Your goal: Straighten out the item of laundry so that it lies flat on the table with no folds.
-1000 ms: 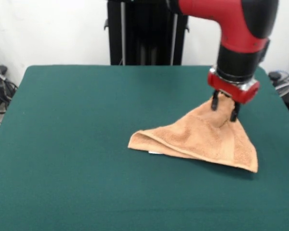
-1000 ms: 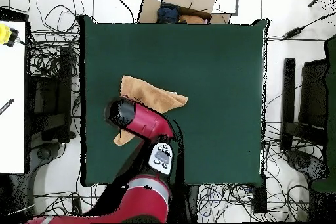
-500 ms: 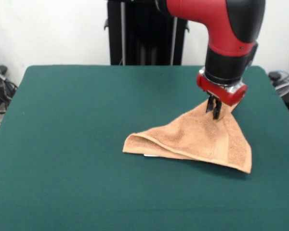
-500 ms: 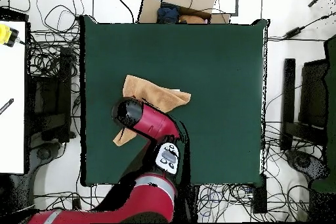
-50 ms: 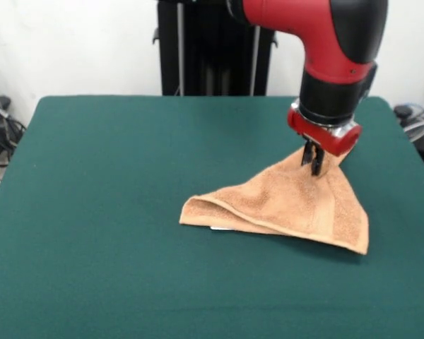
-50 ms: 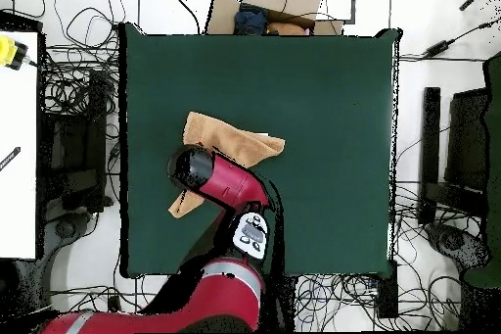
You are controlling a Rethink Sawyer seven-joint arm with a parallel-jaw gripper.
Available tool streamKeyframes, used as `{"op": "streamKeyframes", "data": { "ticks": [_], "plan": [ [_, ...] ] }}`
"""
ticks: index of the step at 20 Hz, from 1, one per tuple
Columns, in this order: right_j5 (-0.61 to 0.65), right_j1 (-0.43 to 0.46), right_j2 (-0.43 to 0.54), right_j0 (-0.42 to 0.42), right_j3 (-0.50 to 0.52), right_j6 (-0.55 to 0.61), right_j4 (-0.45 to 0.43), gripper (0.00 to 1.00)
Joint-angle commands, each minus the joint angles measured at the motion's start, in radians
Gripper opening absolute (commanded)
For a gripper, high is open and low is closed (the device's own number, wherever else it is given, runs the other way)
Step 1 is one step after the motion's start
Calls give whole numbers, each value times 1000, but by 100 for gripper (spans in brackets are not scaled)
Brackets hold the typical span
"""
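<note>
The claw (image 5: 314,161) is pinching a raised peak of the tan towel (image 5: 290,208), fingers closed; the remaining cloth is lying folded on the green counter (image 5: 113,183).

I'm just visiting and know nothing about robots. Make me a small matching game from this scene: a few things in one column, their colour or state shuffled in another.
Things:
1. tan terry-cloth towel
2. green felt-covered table
3. black-fingered gripper
4. robot arm

States:
A. red and black
B. shut on a raised peak of cloth
C. folded, one part lifted
D. dark green, flat

Pairs: 1-C, 2-D, 3-B, 4-A
</note>
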Motion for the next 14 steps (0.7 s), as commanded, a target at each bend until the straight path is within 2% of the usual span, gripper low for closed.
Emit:
{"op": "streamKeyframes", "data": {
  "ticks": [1, 3, 5, 7, 10, 14],
  "plan": [
    [65, 10, 19, -33, -30, 85, -65, 0],
    [169, -113, -9, -41, 30, 49, -102, 0],
    [292, -238, -82, -18, 41, 16, -174, 0],
    [355, -324, -110, -16, 40, -24, -234, 0],
    [436, -408, -110, -36, 42, -50, -289, 0],
    [451, -464, -62, -95, 75, -73, -320, 0]
  ]
}}
